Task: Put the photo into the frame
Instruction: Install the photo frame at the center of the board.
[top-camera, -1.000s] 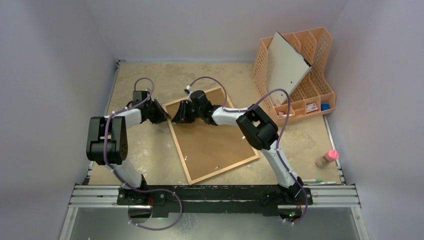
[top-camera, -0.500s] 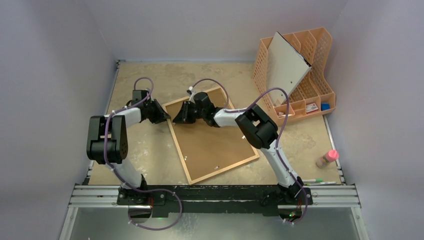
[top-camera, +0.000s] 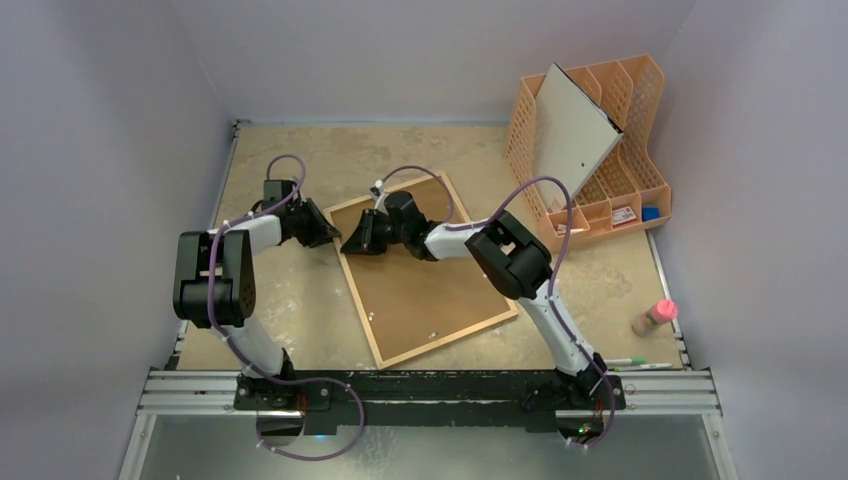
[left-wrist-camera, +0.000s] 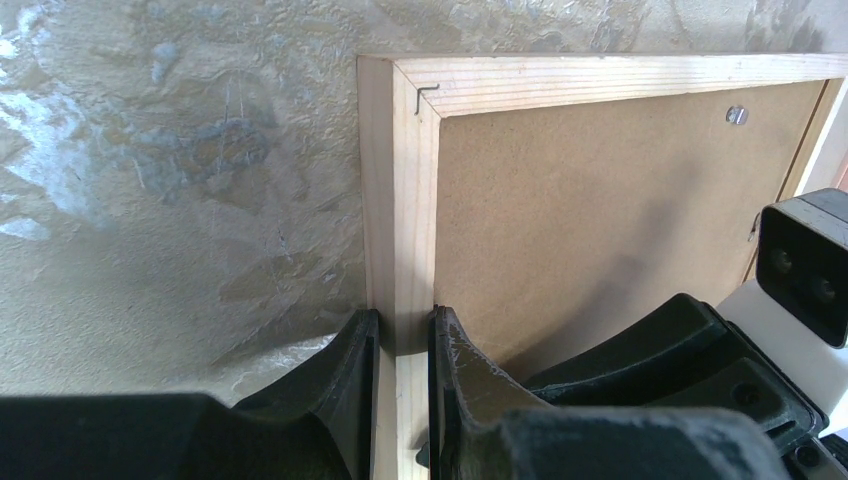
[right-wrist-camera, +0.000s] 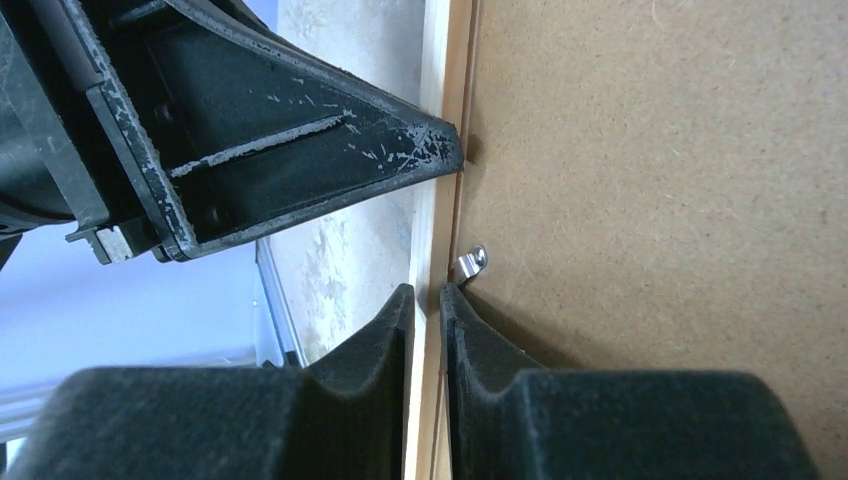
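The left wrist view shows my left gripper (left-wrist-camera: 403, 335) clenched on the frame (left-wrist-camera: 412, 180)'s pale wood rail. The frame lies back-up mid-table, with a brown hardboard panel (left-wrist-camera: 600, 200) inside. In the right wrist view my right gripper (right-wrist-camera: 425, 300) pinches the same rail by a metal clip (right-wrist-camera: 473, 262). Mottled beige table (top-camera: 620, 270), grey walls, orange lattice organizer (top-camera: 620, 190) far right.

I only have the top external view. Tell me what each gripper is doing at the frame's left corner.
Observer: The left gripper is closed on the frame rail, one finger outside it and one over the brown backing panel.
Operator: Now the right one.
Observer: The right gripper straddles the same rail. I cannot tell whether it is pinching.
Operator: Report any hardware there.
Observer: A small metal tab sits just past its inner fingertip, at the backing's edge.
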